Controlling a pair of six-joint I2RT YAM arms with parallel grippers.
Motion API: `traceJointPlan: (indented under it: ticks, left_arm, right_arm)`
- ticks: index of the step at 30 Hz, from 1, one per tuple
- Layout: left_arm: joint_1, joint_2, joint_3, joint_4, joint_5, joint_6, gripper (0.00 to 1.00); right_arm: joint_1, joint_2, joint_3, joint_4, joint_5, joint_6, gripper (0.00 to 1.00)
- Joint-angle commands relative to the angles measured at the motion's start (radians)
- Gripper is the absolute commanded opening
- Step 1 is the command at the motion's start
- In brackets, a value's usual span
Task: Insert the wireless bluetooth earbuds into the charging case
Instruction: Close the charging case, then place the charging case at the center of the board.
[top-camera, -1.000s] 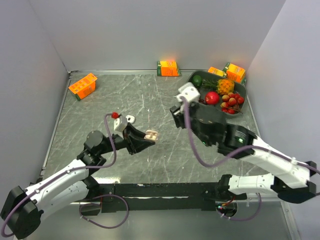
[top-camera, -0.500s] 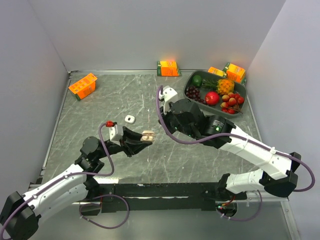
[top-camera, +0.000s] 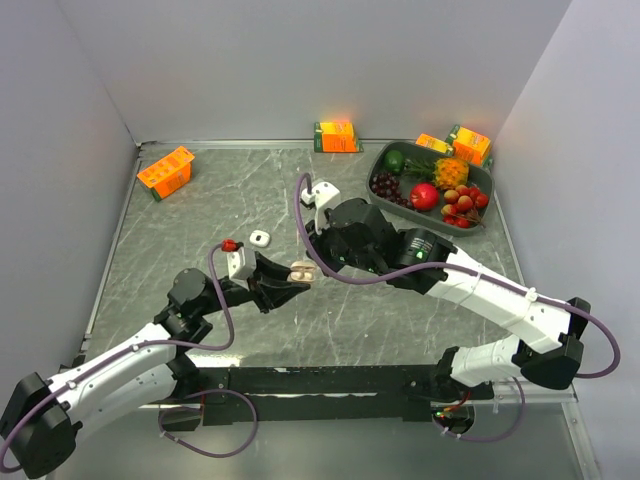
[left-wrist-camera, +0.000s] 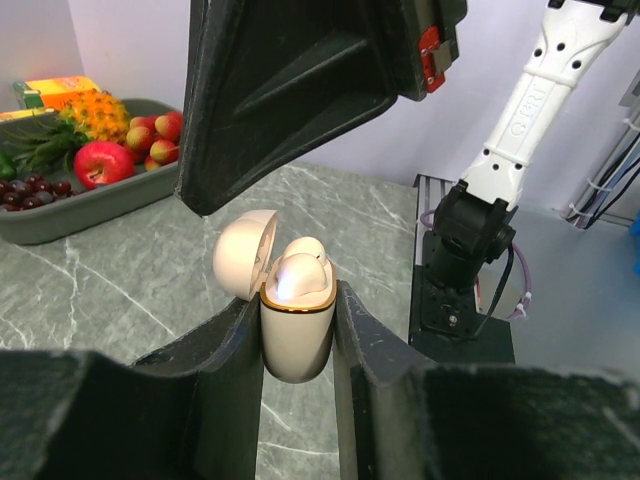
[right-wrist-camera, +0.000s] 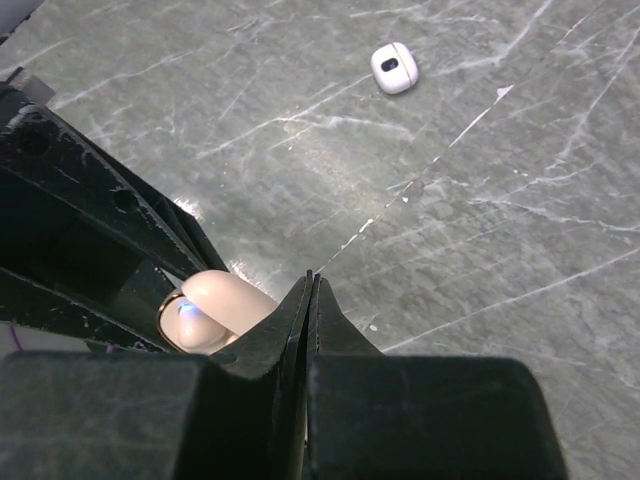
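My left gripper (left-wrist-camera: 297, 302) is shut on the beige, gold-rimmed charging case (left-wrist-camera: 297, 340), holding it upright above the table with its lid (left-wrist-camera: 244, 256) flipped open. Pale earbuds (left-wrist-camera: 300, 270) sit in its sockets. In the top view the charging case (top-camera: 301, 270) hangs at the table's middle in the left gripper (top-camera: 297, 276). My right gripper (right-wrist-camera: 311, 281) is shut with nothing in it, its tips just above and beside the open charging case (right-wrist-camera: 214, 304). From the left wrist, the right gripper (left-wrist-camera: 206, 203) looms as a dark wedge over the lid.
A small white case (top-camera: 260, 238) lies on the table behind the left arm, also in the right wrist view as a white case (right-wrist-camera: 393, 67). A grey fruit tray (top-camera: 482, 218) stands at the back right. Orange cartons (top-camera: 165, 170) (top-camera: 337, 135) (top-camera: 470, 144) line the back.
The right arm has swung left from near the fruit tray to just over the held case, and its jaws have closed. The left gripper has kept its hold, shifting only slightly.
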Motion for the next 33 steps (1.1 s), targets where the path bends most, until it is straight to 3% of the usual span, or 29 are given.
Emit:
traceJointPlan:
  ticks: [1, 20, 27, 31, 33]
  left_arm:
    - [-0.012, 0.016, 0.053, 0.013, -0.016, 0.024, 0.01]
    - [-0.018, 0.028, 0.068, 0.006, -0.051, 0.023, 0.01]
    - [-0.018, 0.027, 0.071, -0.026, -0.074, 0.015, 0.01]
    - [-0.017, 0.045, 0.094, -0.110, -0.167, -0.032, 0.01]
    - [-0.018, 0.068, 0.116, -0.196, -0.288, -0.116, 0.01]
  right_arm:
    - [0.002, -0.008, 0.024, 0.000, -0.028, 0.012, 0.00]
    - [0.051, -0.067, -0.045, 0.014, -0.040, 0.001, 0.00]
    - [0.050, -0.138, -0.055, 0.051, 0.104, 0.030, 0.00]
    - [-0.001, -0.237, -0.115, 0.120, 0.210, 0.069, 0.18]
    - [-0.029, -0.249, -0.134, 0.102, 0.208, 0.113, 0.25]
